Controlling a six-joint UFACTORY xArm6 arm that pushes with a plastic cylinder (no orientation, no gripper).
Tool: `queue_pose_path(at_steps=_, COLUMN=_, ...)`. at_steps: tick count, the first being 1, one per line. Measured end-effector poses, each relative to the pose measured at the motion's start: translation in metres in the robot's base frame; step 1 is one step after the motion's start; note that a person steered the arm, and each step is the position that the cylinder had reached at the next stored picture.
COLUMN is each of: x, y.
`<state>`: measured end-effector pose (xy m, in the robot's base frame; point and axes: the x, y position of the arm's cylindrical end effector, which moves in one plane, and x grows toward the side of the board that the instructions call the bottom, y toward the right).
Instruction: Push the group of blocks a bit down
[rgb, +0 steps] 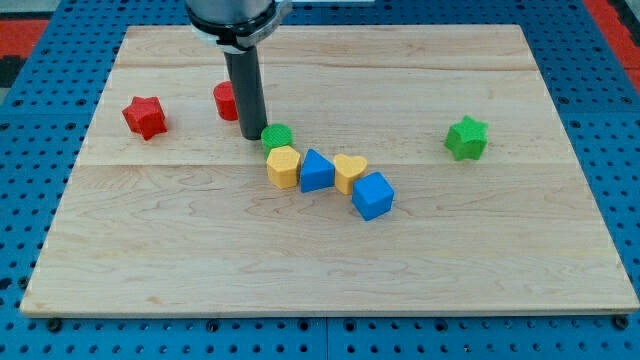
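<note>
A group of blocks lies near the board's middle: a small green round block (277, 135), a yellow hexagon-like block (283, 166), a blue triangular block (316, 171), a yellow heart (350, 172) and a blue cube (373, 195), running in a touching chain down to the view's right. My tip (251, 135) rests on the board just left of the green round block, close to or touching it. A red block (226, 100) sits behind the rod, partly hidden by it.
A red star (145, 116) lies at the view's left. A green star (467, 137) lies at the view's right. The wooden board (330, 260) sits on a blue perforated surface (620, 150).
</note>
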<state>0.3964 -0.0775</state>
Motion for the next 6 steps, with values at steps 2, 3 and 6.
queue_pose_path(at_steps=2, x=0.012, y=0.081)
queue_pose_path(at_steps=3, x=0.027, y=0.069)
queue_pose_path(at_steps=6, x=0.063, y=0.101)
